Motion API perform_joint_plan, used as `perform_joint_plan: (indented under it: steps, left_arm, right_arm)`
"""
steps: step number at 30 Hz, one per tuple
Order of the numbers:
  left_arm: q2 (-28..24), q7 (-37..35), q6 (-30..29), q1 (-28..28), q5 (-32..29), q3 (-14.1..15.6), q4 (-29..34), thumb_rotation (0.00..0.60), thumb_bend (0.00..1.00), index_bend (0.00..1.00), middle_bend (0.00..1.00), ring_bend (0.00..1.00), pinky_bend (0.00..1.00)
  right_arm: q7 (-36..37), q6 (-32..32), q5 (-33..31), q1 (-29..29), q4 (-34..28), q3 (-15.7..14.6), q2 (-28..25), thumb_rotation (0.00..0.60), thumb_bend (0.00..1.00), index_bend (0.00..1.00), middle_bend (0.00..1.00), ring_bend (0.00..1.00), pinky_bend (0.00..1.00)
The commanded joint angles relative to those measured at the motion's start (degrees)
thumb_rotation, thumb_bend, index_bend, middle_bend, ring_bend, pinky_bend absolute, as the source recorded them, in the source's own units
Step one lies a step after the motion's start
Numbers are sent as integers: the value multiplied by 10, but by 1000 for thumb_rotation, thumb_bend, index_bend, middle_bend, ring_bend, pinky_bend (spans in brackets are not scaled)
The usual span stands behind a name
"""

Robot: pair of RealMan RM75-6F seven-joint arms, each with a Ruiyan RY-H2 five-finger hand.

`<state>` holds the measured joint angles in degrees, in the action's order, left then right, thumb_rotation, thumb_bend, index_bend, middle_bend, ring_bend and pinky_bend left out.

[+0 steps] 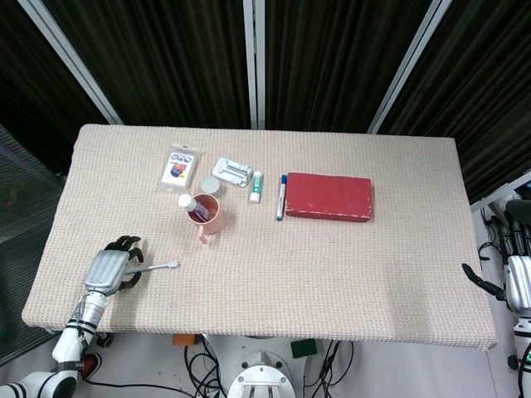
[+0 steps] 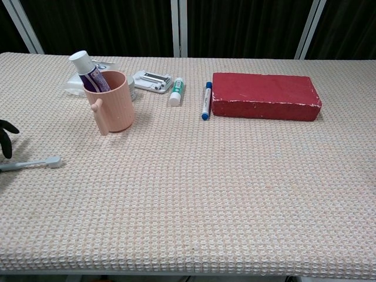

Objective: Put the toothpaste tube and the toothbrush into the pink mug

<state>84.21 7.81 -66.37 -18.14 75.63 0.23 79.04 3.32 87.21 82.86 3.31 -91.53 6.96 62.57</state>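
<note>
The pink mug (image 1: 209,213) (image 2: 111,103) stands upright left of the table's middle, with the toothpaste tube (image 1: 192,205) (image 2: 88,69) leaning inside it, white cap up. The toothbrush (image 1: 159,266) (image 2: 35,164) lies flat on the cloth near the front left, bristles pointing right. My left hand (image 1: 110,268) (image 2: 6,136) sits over the handle's left end, fingers curled around it. The grip itself is mostly hidden under the hand. My right hand (image 1: 516,278) hangs beyond the table's right edge, fingers apart, holding nothing.
A red box (image 1: 328,196) lies right of centre, with a blue marker (image 1: 281,196) and a small white stick (image 1: 255,186) beside it. A blister pack (image 1: 232,172) and a printed packet (image 1: 181,166) lie behind the mug.
</note>
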Motion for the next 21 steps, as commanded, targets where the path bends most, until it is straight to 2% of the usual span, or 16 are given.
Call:
perform_joint_plan:
  steps: [1, 21]
  left_arm:
    - [3, 0, 3, 0, 0, 0, -2, 600, 307, 466, 172, 108, 250]
    - [24, -7, 17, -4, -1, -10, -25, 600, 314, 530, 185, 109, 250]
  right_arm:
    - [-1, -1, 0, 0, 0, -1, 1, 497, 504, 0, 0, 0, 0]
    - [-5, -8, -6, 0, 3, -2, 2, 496, 505, 0, 0, 0, 0]
